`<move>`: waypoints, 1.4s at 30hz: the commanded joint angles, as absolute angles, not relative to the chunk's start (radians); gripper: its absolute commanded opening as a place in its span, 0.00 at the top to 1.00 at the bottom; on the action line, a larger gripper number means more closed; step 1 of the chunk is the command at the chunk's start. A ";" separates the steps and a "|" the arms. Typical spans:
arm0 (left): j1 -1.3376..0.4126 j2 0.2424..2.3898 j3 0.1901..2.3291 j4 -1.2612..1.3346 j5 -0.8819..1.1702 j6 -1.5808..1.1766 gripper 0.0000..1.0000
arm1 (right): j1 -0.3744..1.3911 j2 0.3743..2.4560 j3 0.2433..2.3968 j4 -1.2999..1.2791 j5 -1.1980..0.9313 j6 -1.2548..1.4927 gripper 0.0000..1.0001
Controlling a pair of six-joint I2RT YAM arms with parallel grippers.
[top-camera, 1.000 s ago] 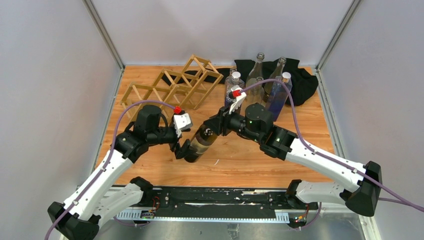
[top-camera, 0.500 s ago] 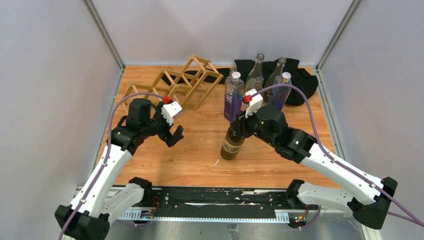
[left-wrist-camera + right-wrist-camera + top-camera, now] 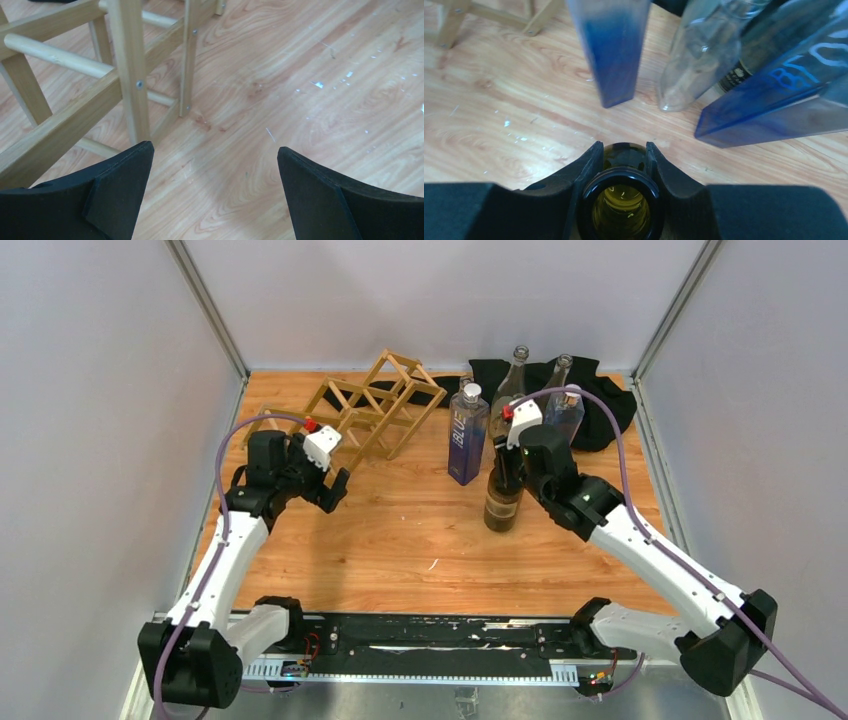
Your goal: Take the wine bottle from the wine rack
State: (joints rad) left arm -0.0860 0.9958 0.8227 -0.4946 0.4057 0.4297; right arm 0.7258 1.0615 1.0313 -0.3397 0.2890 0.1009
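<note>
Bottle (image 3: 502,505) is being held upright on the table (image 3: 400,545), neck pinched by right gripper (image 3: 623,150), well apart from rack (image 3: 370,408). Left gripper (image 3: 215,148) is being held spread, empty, just beside rack.

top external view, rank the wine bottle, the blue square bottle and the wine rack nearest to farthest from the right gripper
From the right gripper:
1. wine bottle: upright, its neck held in the jaws.
2. blue square bottle: upright, just to the gripper's left.
3. wine rack: much farther left and back.
</note>
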 commanded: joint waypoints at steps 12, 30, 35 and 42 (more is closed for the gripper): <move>-0.043 1.082 0.655 -0.095 0.342 0.283 0.00 | 0.577 1.225 1.116 -0.104 0.171 0.100 1.00; -0.018 1.185 0.464 0.410 0.207 0.157 0.00 | 0.567 1.143 1.043 -0.117 0.136 0.135 0.25; -0.006 1.203 0.396 0.569 0.170 0.135 0.00 | 0.567 1.105 1.075 -0.199 0.137 0.158 0.14; -0.003 1.237 0.326 0.711 0.150 0.105 0.00 | 0.567 0.952 1.022 -0.255 0.221 0.204 0.11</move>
